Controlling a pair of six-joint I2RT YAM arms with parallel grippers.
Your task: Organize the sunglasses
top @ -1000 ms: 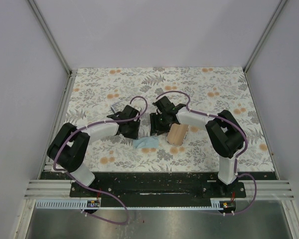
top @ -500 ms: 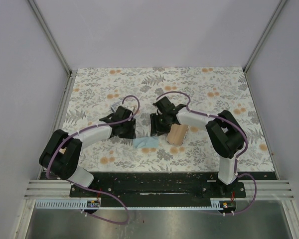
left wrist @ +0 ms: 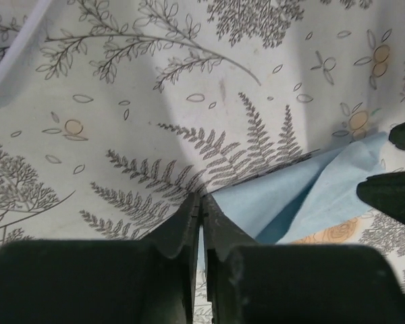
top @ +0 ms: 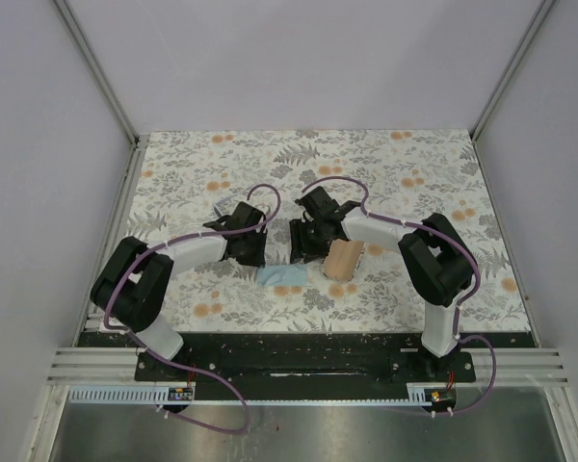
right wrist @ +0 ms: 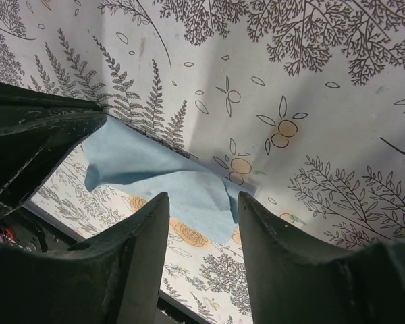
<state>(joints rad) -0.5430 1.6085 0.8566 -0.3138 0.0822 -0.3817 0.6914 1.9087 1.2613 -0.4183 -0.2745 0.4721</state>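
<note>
The light blue cloth lies crumpled on the floral table between my two grippers. My left gripper is shut, and its tips are at the cloth's far left corner low over the table. My right gripper is open and empty, and its fingers straddle the air just above the cloth's other end. A small pale object peeks out beyond the left wrist; it may be the sunglasses, mostly hidden by the arm.
The open oval case, tan inside up, lies right of the cloth, beside the right wrist. The floral table cover is walled by pale panels at the back and sides. The arm bases stand at the near edge.
The left arm's elbow swung out to the left and came back; its gripper stayed by the cloth's left corner. The right arm, cloth and case have not visibly moved.
</note>
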